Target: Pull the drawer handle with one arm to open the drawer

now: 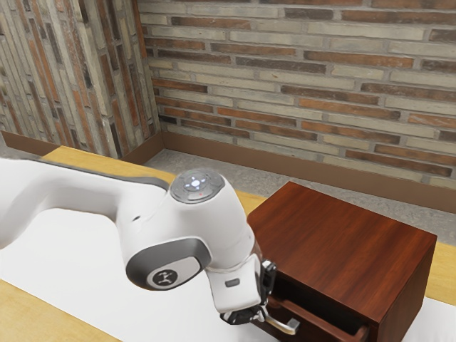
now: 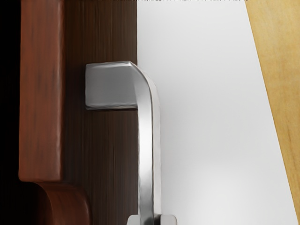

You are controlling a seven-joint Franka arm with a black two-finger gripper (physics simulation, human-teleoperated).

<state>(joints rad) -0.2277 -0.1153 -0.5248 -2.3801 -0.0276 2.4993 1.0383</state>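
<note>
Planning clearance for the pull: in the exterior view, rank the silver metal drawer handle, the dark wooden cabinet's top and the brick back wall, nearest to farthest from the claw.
1. The silver metal drawer handle, right at the claw.
2. The dark wooden cabinet's top, above and behind it.
3. The brick back wall, far behind.

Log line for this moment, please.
step: pull drawer | gripper: shut on handle | drawer: partly open | cabinet: upright on table
</note>
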